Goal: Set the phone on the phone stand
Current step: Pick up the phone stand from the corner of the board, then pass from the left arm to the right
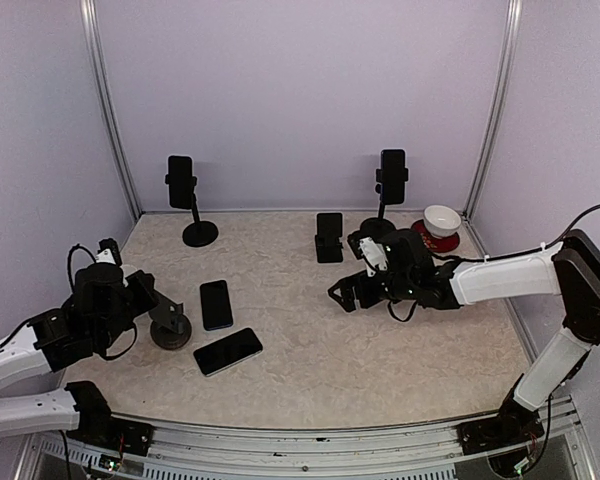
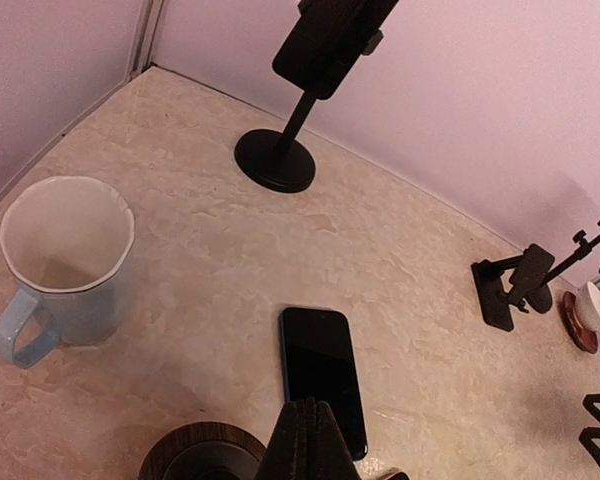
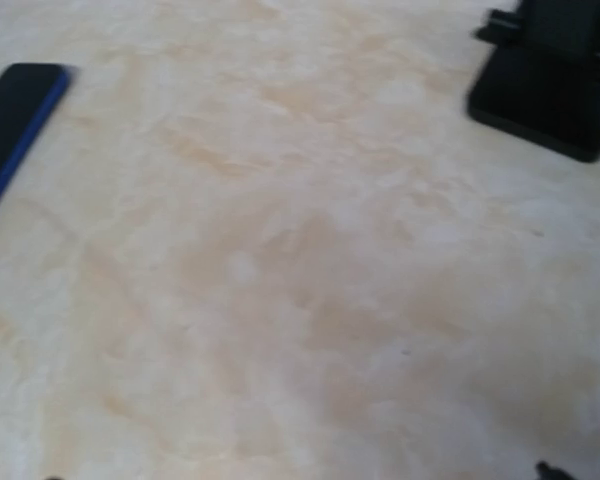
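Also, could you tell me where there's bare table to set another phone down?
The widest bare patch is the near middle of the table, between the nearer flat phone and the right arm. A smaller one lies at the back, between the left tall stand and the folding stand. The back right corner is crowded: right tall stand, bowl, right hand.
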`<state>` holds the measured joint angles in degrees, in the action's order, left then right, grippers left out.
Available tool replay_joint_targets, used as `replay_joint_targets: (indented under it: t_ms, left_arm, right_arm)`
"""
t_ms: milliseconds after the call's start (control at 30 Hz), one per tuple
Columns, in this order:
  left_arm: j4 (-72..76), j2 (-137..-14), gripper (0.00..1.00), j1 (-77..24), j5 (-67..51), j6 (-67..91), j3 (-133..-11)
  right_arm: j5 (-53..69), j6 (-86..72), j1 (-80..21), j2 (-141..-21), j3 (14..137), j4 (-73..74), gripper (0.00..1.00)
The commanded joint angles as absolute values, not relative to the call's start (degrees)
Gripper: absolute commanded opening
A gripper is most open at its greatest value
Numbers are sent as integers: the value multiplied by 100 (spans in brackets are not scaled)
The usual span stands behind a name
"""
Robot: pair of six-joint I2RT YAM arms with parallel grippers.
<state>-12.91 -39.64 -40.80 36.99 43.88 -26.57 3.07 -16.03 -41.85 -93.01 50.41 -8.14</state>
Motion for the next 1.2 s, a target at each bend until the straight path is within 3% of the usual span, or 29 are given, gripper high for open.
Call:
replay_joint_targets:
  t_ms: [0, 267, 767, 1167]
  left_arm:
    - [-484, -3750, 0, -4037, 3066, 3647, -2623]
    - [10, -3880, 0, -4036, 1907, 3040, -2677]
    - [781, -4510, 0, -4050, -326, 2460, -2875]
    - [1513, -4864, 0, -4720, -987, 2545, -2935]
  right_arm:
    - [969, -1515, -4228, -9193, 4844, -1238, 100]
    - [2409, -1397, -4346, -9166, 4711, -1845, 100]
    - [3600, -603, -5051, -9246, 4811, -2074, 100]
    - [4342, -617, -5476, -9298, 4704, -2778, 100]
